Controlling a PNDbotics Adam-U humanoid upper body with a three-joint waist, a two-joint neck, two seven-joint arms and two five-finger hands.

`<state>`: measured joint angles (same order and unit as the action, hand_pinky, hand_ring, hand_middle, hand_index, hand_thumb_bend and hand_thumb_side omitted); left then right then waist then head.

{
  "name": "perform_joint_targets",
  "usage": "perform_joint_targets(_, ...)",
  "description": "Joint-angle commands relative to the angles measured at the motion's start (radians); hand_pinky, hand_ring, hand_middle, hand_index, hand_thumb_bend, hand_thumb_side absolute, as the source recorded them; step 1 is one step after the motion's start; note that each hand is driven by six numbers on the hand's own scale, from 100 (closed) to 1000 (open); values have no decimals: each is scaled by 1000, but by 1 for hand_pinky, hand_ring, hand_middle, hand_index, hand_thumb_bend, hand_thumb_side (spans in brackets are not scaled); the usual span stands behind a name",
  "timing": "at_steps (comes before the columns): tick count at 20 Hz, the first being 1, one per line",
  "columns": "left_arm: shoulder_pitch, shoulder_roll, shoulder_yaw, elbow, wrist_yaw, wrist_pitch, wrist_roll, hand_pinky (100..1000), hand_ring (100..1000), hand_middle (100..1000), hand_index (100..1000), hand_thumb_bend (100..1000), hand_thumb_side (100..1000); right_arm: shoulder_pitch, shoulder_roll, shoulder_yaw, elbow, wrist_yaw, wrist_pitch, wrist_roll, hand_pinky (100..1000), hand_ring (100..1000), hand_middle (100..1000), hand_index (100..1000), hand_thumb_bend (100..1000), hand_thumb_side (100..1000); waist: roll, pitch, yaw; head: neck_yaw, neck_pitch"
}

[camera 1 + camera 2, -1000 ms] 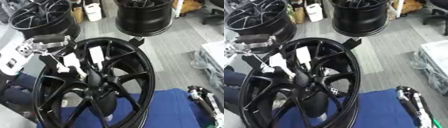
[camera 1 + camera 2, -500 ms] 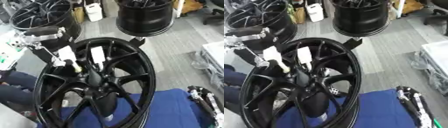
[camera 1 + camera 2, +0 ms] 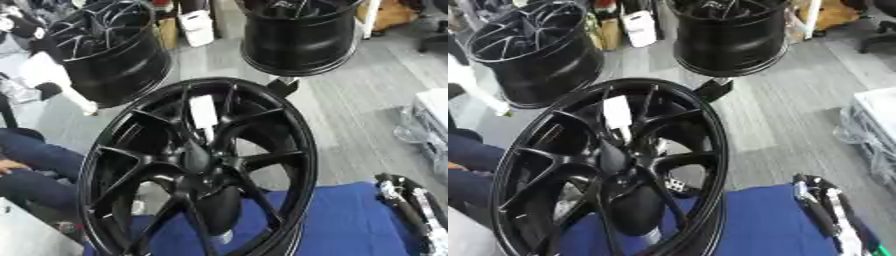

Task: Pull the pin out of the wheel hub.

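A black multi-spoke wheel point(image 3: 197, 165) stands upright in the middle, leaning toward me, with its hub point(image 3: 197, 155) facing the camera. A white piece with a stem stands at the hub. A blurred white shape at the left edge seems to be a stemmed piece held in my left hand point(image 3: 54, 77), well clear of the wheel. My right hand point(image 3: 409, 207), black and silver, lies idle at the lower right on the blue cloth with its fingers straight.
Two more black wheels stand behind, one at the back left point(image 3: 109, 50) and one at the back centre point(image 3: 302, 35). A blue cloth point(image 3: 350, 220) covers the surface under the wheel. A white container point(image 3: 197, 27) and a clear plastic bag point(image 3: 420, 132) sit on the grey floor.
My left hand, which was at the hub with a pale piece between its fingers, has drawn back up and to the left edge. The right hand has stayed still.
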<state>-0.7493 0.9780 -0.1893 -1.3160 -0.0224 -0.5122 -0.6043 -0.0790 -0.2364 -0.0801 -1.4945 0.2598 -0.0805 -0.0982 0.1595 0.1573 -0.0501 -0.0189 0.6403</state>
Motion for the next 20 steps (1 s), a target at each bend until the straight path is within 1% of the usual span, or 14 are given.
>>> perform_joint_targets(1, 123, 145, 108, -33, 88, -225, -245, 514, 374, 375, 630, 267, 100, -5, -18, -7, -16, 4, 0, -8, 600, 564, 601, 713, 100, 798, -12, -8, 1, 3, 1)
perform_joint_targets(2, 171, 160, 133, -33, 99, -212, -245, 516, 377, 380, 634, 267, 100, -4, -17, -8, -18, 4, 1, -9, 600, 565, 602, 713, 100, 797, -14, -6, 2, 5, 1)
perform_joint_targets(4, 240, 168, 164, -16, 90, -190, -246, 519, 382, 387, 638, 278, 100, -3, -16, -10, -21, 4, 2, -11, 600, 564, 602, 713, 100, 797, -18, -3, 3, 7, 1)
perform_joint_targets(6, 290, 154, 176, 22, 47, -174, -245, 526, 392, 399, 647, 285, 124, -3, -14, -11, -22, 3, 3, -12, 600, 564, 602, 713, 100, 796, -23, 0, 3, 9, 0)
perform_joint_targets(8, 316, 128, 181, 64, -4, -164, -235, 539, 404, 408, 655, 299, 150, -3, -12, -12, -24, 2, 4, -13, 600, 564, 602, 713, 100, 798, -28, 3, 3, 9, -4)
perform_joint_targets(10, 325, 93, 186, 115, -49, -145, -211, 572, 443, 466, 702, 366, 255, -3, -9, -12, -26, 1, 4, -14, 600, 564, 602, 713, 100, 795, -32, 6, 2, 11, -7)
perform_joint_targets(11, 324, 75, 189, 139, -78, -139, -188, 595, 471, 500, 726, 397, 288, -4, -8, -13, -27, 1, 5, -13, 600, 565, 602, 713, 100, 795, -35, 8, 2, 13, -7)
perform_joint_targets(12, 322, 57, 190, 164, -103, -135, -162, 633, 535, 569, 776, 500, 414, -4, -7, -13, -27, 0, 5, -13, 600, 565, 602, 713, 100, 796, -37, 9, 2, 15, -7)
perform_joint_targets(13, 319, 41, 193, 189, -129, -130, -131, 666, 593, 625, 807, 583, 505, -5, -6, -12, -28, -1, 5, -13, 600, 565, 602, 713, 100, 797, -40, 12, 2, 19, -8)
perform_joint_targets(15, 315, 7, 205, 232, -198, -129, -54, 707, 663, 703, 836, 667, 622, -8, -2, -12, -29, -3, 6, -13, 600, 565, 602, 713, 100, 797, -46, 16, 0, 27, -6)
perform_joint_targets(16, 315, -11, 211, 250, -224, -129, -14, 729, 695, 735, 850, 687, 670, -9, -1, -12, -29, -4, 5, -13, 600, 565, 602, 713, 100, 797, -49, 19, 0, 30, -5)
perform_joint_targets(17, 317, -31, 218, 264, -240, -129, 19, 740, 711, 752, 860, 686, 697, -10, 0, -12, -31, -5, 5, -13, 600, 565, 602, 713, 100, 797, -51, 22, 0, 35, -3)
perform_joint_targets(19, 331, -73, 237, 275, -236, -129, 63, 769, 750, 792, 867, 646, 736, -13, 3, -13, -34, -5, 5, -12, 600, 565, 602, 713, 100, 801, -56, 30, 2, 43, 3)
perform_joint_targets(20, 341, -93, 249, 271, -219, -127, 70, 770, 751, 794, 867, 640, 738, -14, 4, -13, -36, -6, 6, -12, 600, 565, 602, 713, 100, 802, -58, 33, 3, 47, 7)
